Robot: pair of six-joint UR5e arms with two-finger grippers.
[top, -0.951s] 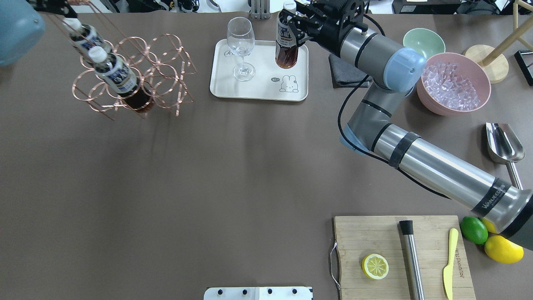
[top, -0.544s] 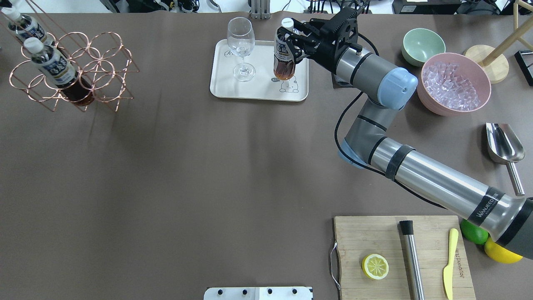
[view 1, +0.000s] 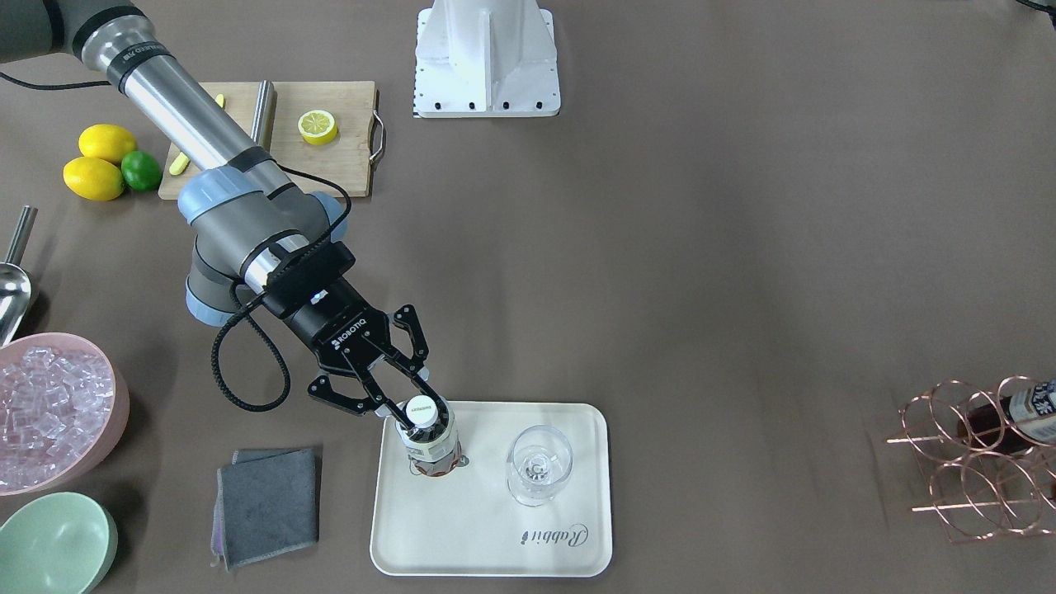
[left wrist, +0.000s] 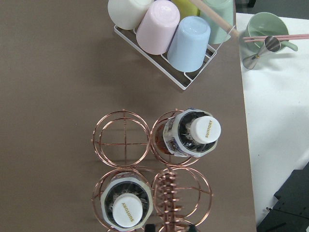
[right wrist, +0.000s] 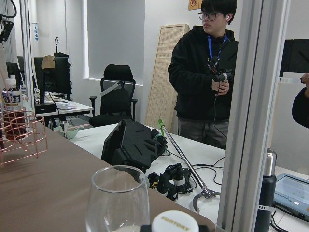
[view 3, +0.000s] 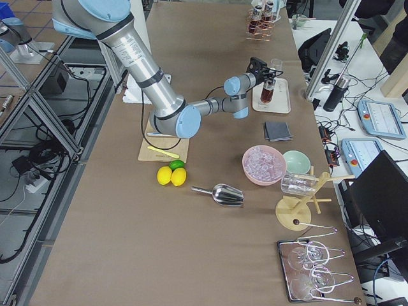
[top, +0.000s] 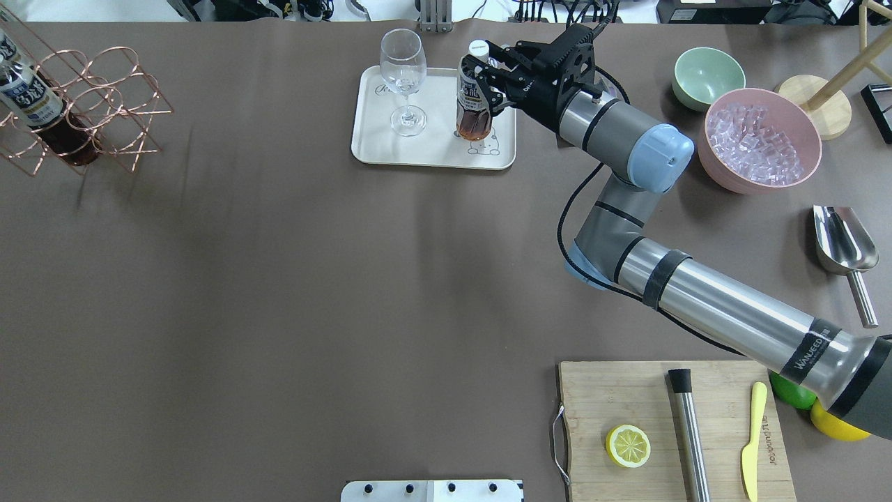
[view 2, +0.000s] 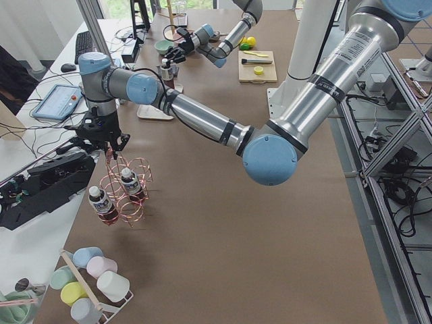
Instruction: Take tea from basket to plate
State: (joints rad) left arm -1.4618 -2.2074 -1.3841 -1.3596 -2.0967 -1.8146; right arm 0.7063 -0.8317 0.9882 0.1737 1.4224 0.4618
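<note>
Three bottles, one basket, one plate and one glass are being shown. At the far-left corner of the tabletop the basket, thin rose-gold wire bent into round cells, is being seen directly beneath the left end effector. That end effector is closed on the coiled handle. A first spare bottle and a second spare bottle, both white-capped, are being carried in its cells.

At the middle of the far edge the plate, a smooth cream rectangle with rounded corners, is being shared by the clear stemmed glass and the tea. The tea is being pinched below its white cap by the right end effector, narrowed around it, upright over the printed rabbit. The glass is standing near it, apart.

Further right, one grey cloth is being largely covered by the arm. One mint-green bowl, one pink bowl heaped with ice cubes and one steel scoop are being shown towards the right edge. At the near-right corner one wooden cutting board is being loaded with one lemon half, one steel rod and one yellow knife.
</note>
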